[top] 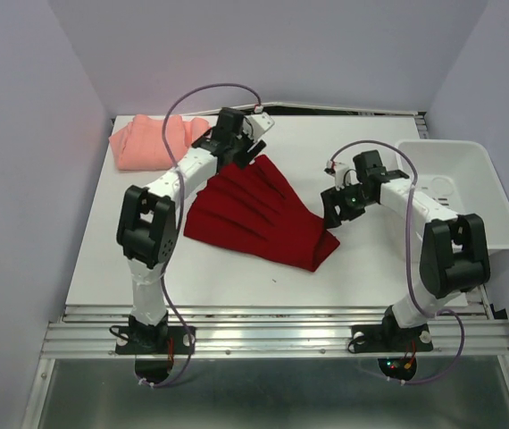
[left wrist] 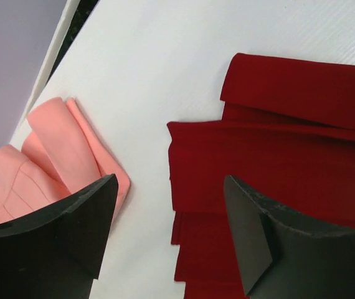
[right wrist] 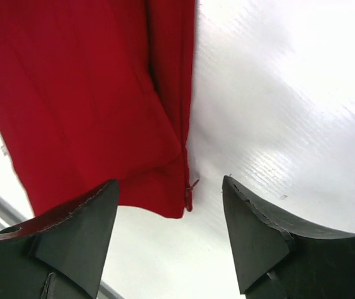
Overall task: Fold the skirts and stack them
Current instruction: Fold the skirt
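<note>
The deep red skirt (top: 259, 214) lies spread in a fan in the middle of the table. The salmon-pink skirt (top: 152, 140) lies folded at the far left corner. My left gripper (top: 228, 154) is open and empty above the red skirt's far left edge; in the left wrist view the pink skirt (left wrist: 53, 162) is on the left and the red skirt (left wrist: 277, 162) on the right of the gripper (left wrist: 171, 237). My right gripper (top: 332, 214) is open and empty over the red skirt's right corner, which shows in the right wrist view (right wrist: 90, 112) above the gripper (right wrist: 171, 243).
A white plastic bin (top: 464, 192) stands at the right edge of the table, close behind the right arm. The white table (top: 263, 268) ends in a metal rail at the front. Lilac walls close in left, right and back.
</note>
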